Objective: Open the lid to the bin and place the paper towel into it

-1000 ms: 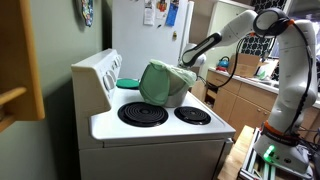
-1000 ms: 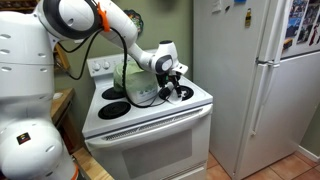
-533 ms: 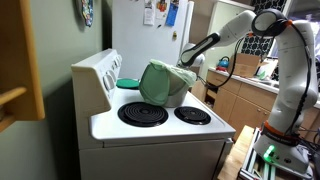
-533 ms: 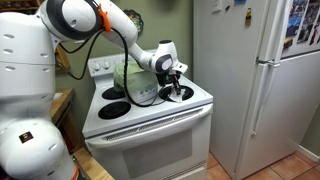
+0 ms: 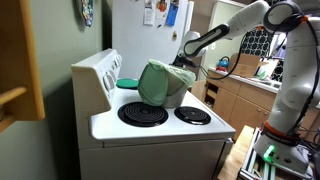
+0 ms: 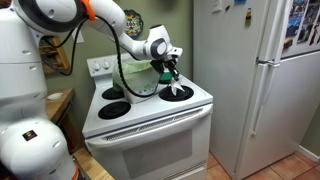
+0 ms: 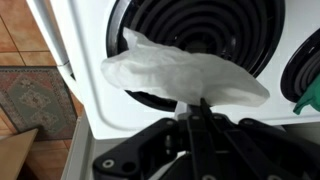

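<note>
Paper towel (image 7: 185, 78) fills the middle of my wrist view, a crumpled white sheet hanging free. My gripper (image 7: 197, 108) is pressed together on its lower edge. The towel hides part of the burner (image 7: 200, 25) beneath it. The white stove (image 7: 85, 60) ends at its edge on the left of this view, with floor tiles and a rug (image 7: 30, 100) beyond it. A green sliver (image 7: 308, 100) is cut off at the right edge, and I cannot tell what it is.

In an exterior view the bin (image 5: 160, 90) stands on the stove, which is my counter here, behind the two front burners and in front of the fridge (image 5: 150, 35). Its green lid (image 5: 168, 70) stands tilted open. My gripper (image 5: 185, 54) hangs just above the bin's far side, too small and dark for me to make out the towel. A teal disc (image 5: 128, 83) lies beside the bin, partly hidden by it.

In an exterior view my gripper (image 6: 170, 70) holds the towel (image 6: 177, 91) above the front right burner. The bin (image 6: 140, 82) is largely visible behind my cable. There is open room between the stove's side and the fridge (image 6: 250, 80).
</note>
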Robot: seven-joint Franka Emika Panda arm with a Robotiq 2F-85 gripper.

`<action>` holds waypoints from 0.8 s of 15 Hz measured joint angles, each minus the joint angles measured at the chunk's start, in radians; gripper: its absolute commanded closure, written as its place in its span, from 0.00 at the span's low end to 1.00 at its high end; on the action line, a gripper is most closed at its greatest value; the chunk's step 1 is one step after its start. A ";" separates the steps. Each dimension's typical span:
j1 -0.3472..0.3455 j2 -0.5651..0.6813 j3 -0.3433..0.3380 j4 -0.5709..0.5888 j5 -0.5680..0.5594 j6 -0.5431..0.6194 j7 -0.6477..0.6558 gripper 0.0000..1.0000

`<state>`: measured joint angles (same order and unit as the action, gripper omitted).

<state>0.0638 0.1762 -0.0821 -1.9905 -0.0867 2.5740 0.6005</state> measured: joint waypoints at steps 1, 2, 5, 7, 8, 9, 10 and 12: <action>-0.001 -0.032 -0.006 0.000 -0.035 -0.025 0.000 0.98; -0.004 -0.066 -0.010 0.001 -0.068 -0.045 0.000 0.98; -0.017 -0.161 -0.008 0.001 -0.081 -0.063 -0.041 0.98; -0.021 -0.222 0.007 0.002 0.029 -0.065 -0.133 0.98; -0.020 -0.248 0.019 0.003 0.109 -0.076 -0.190 0.98; -0.017 -0.272 0.031 0.005 0.194 -0.104 -0.245 0.98; -0.013 -0.293 0.040 0.013 0.279 -0.142 -0.298 0.99; -0.003 -0.318 0.048 0.035 0.414 -0.230 -0.377 0.98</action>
<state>0.0609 -0.1418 -0.0342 -1.9554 0.3271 2.3438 0.2231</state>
